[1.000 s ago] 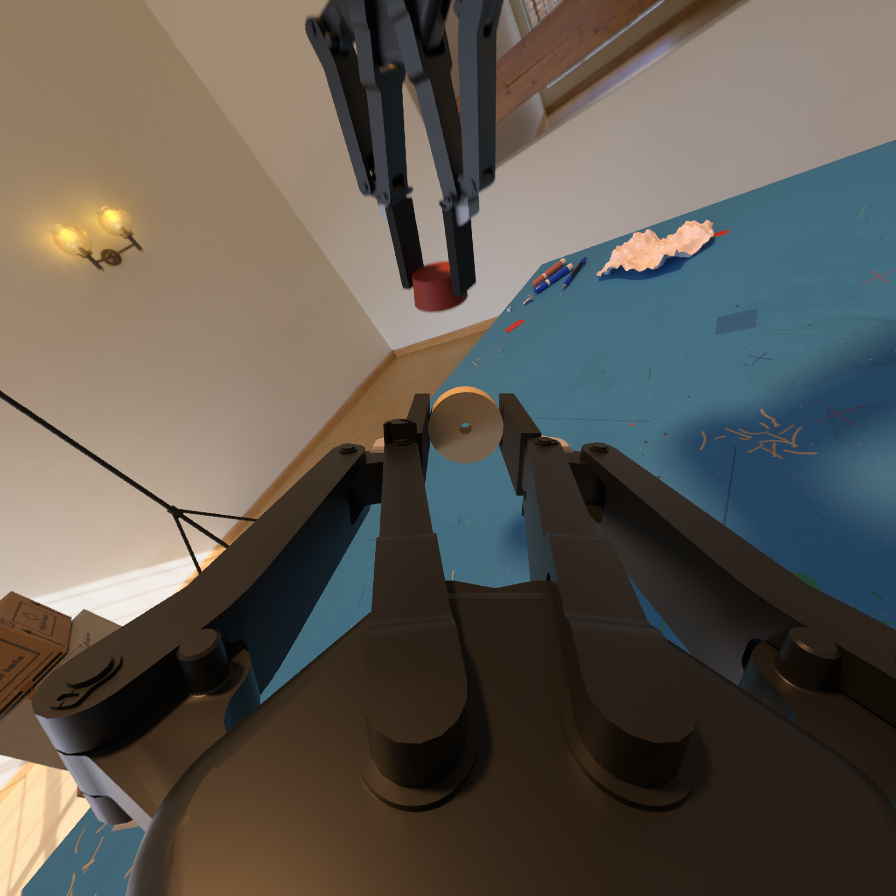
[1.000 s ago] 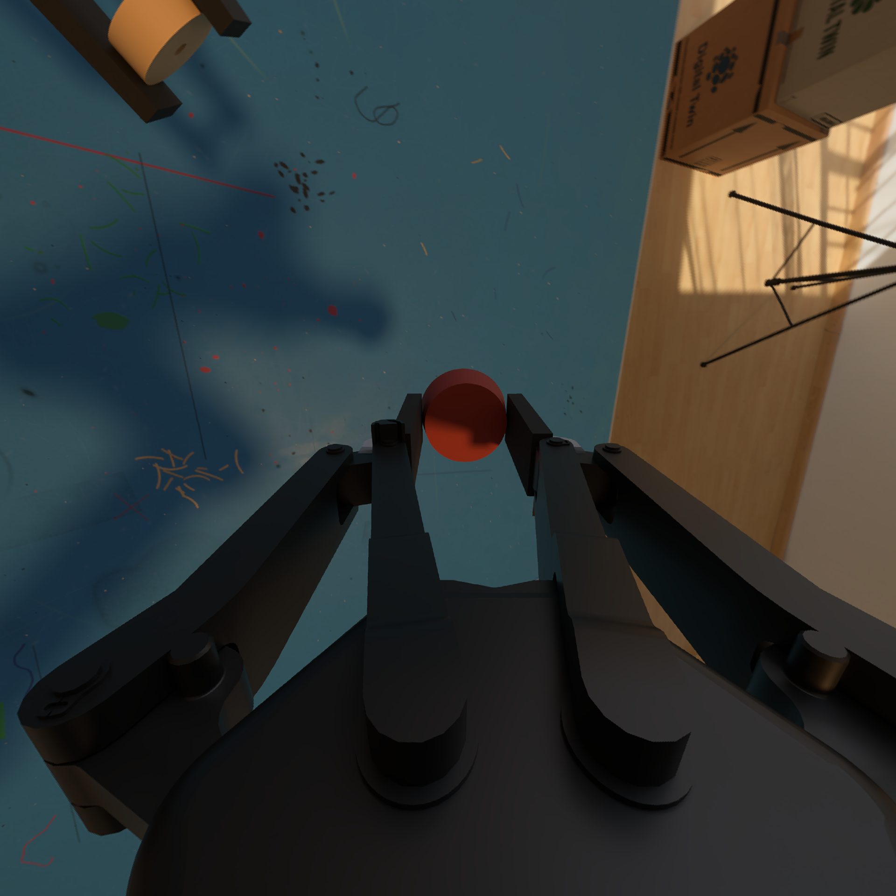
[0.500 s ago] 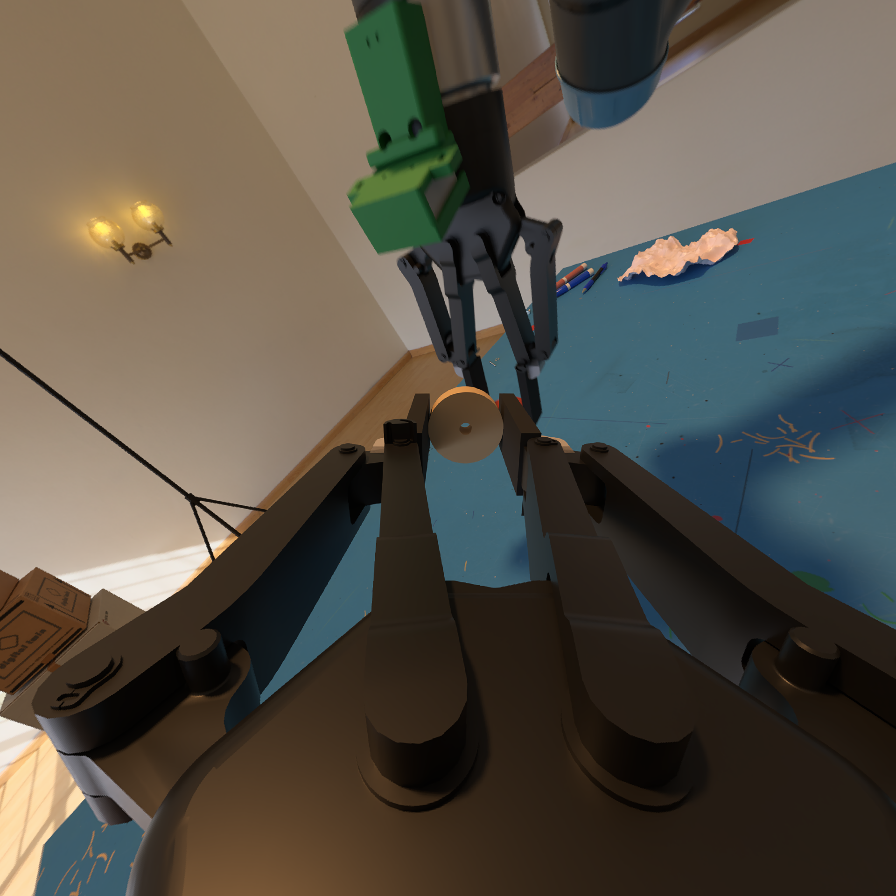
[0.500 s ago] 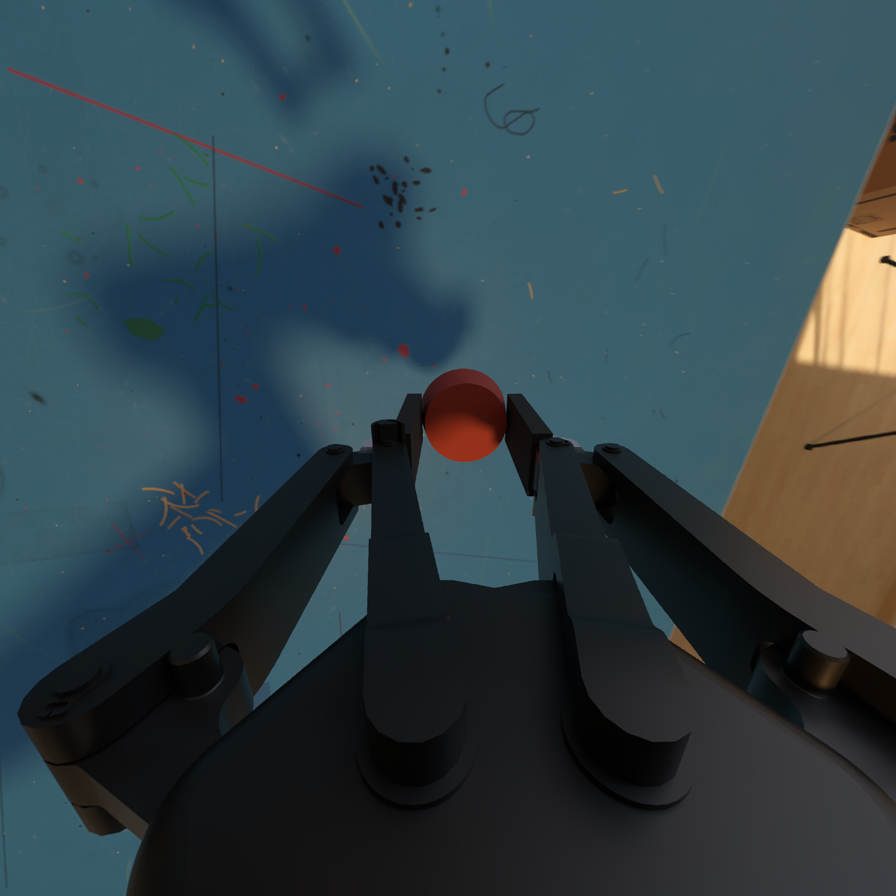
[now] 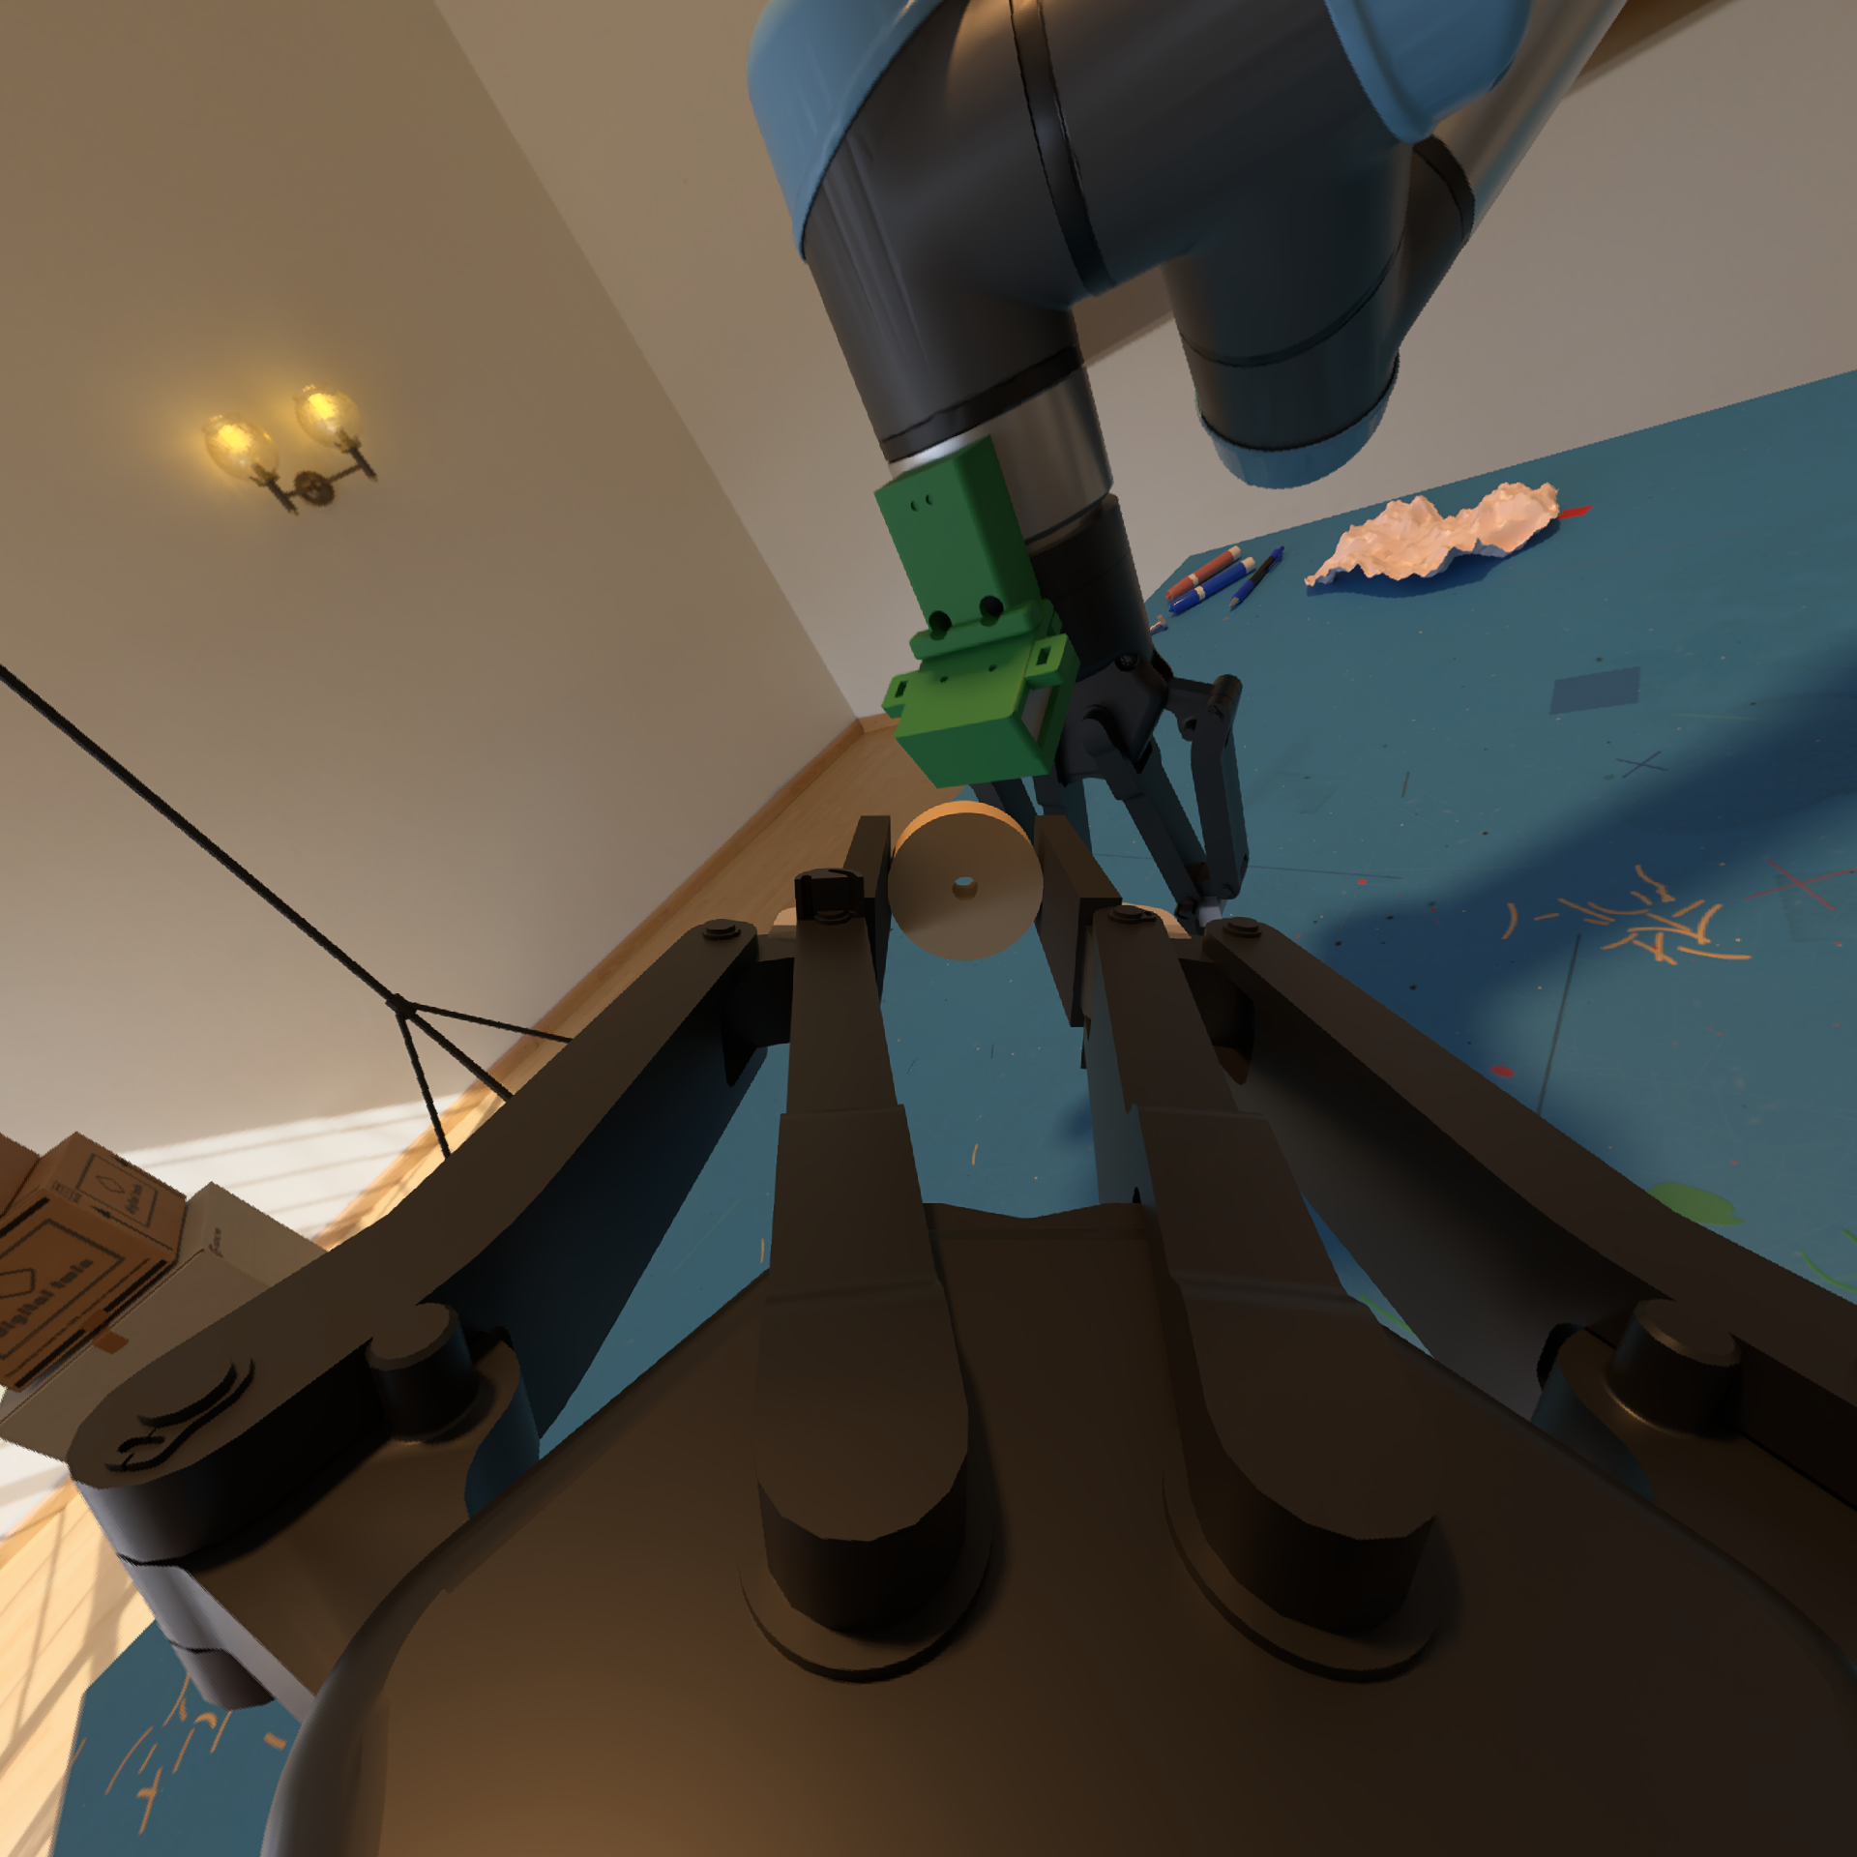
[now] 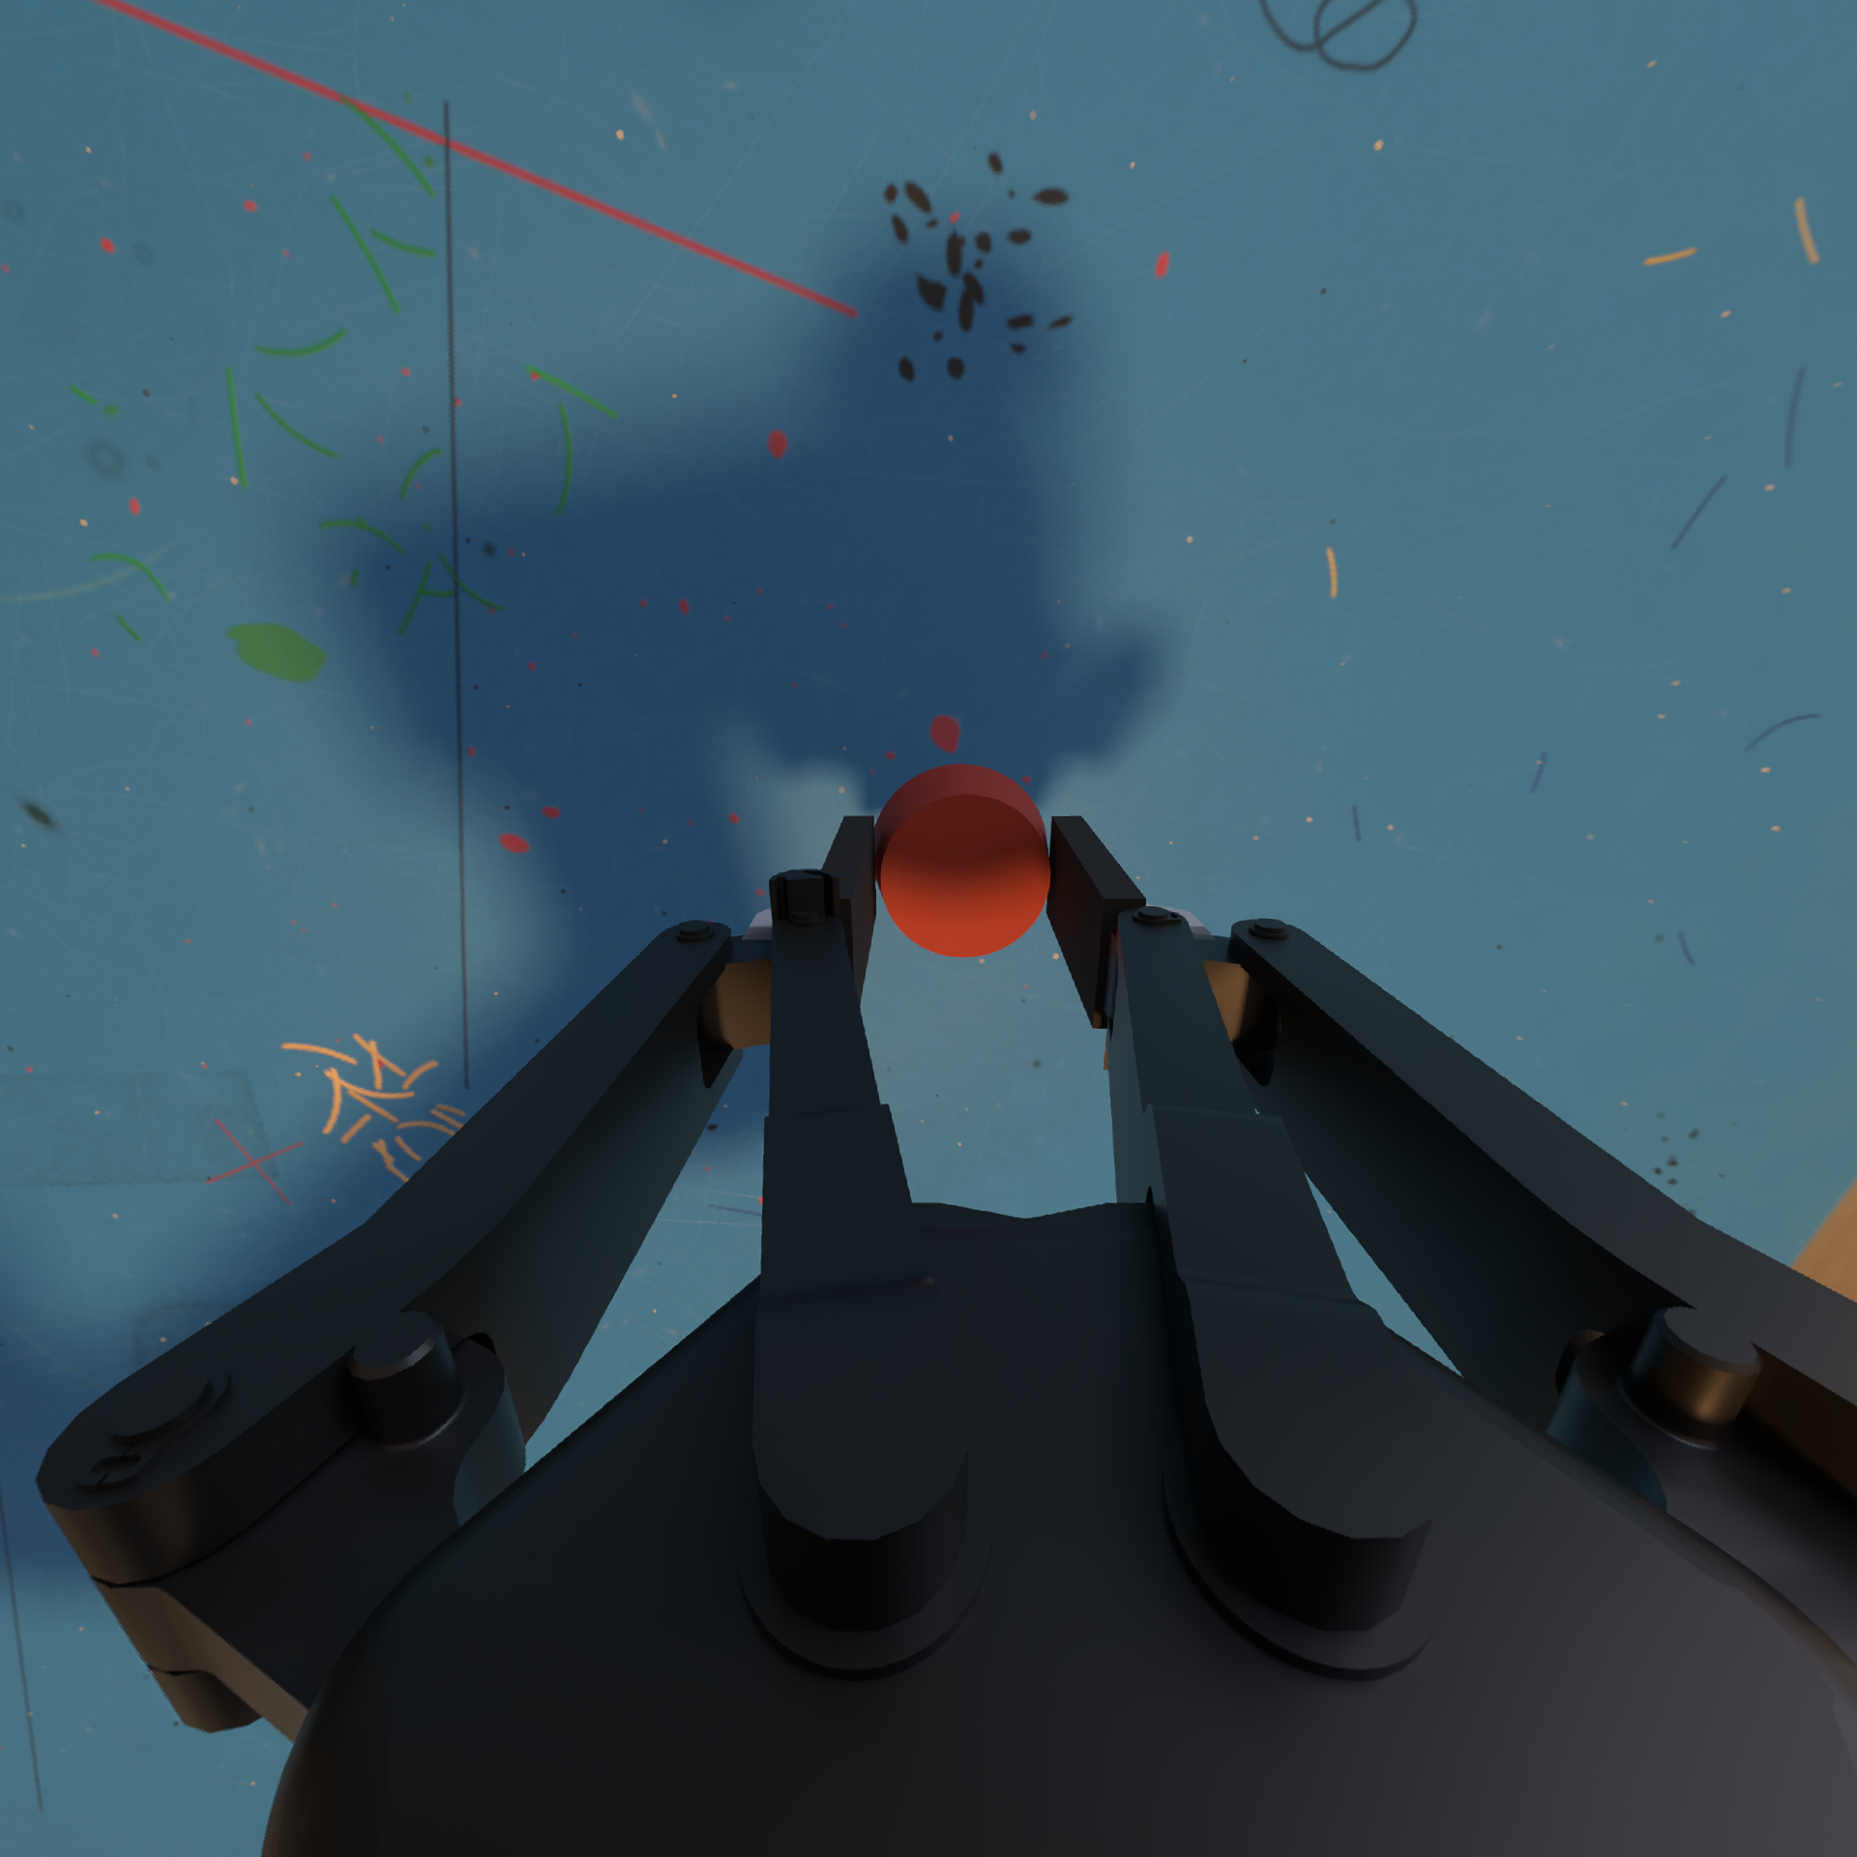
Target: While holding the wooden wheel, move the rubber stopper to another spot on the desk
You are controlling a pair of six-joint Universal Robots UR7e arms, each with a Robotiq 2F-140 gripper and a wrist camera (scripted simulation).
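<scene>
Two grippers each carry one thing at this moment. Nearest in the left wrist view, the left gripper (image 5: pixel 963 879) has its jaws clenched on the round, pale wooden wheel with a small centre hole (image 5: pixel 965 882), which sits between the two pads, clear above the blue, paint-marked desk (image 5: pixel 1507 1005). So the holding part of the task looks satisfied.

In the right wrist view, the right gripper (image 6: pixel 963 869) grasps the red, cylinder-shaped rubber stopper (image 6: pixel 963 864) between its pads, one pad on each side. The gripper looks down on the desk, and its shadow lies just ahead of the stopper. This suggests the stopper is low, but whether it touches the desk cannot be told.

Farther off in the left wrist view, the right arm with its green camera block (image 5: pixel 975 643) reaches down to the desk behind the wheel; the stopper is hidden there. Near the far edge lie some red and blue pens (image 5: pixel 1221 580) and a crumpled piece of pinkish paper (image 5: pixel 1437 533).

By this judgement the carrying is mostly done. What remains is to set the stopper down, release it, and draw the arm away, while the wheel is kept gripped.
</scene>
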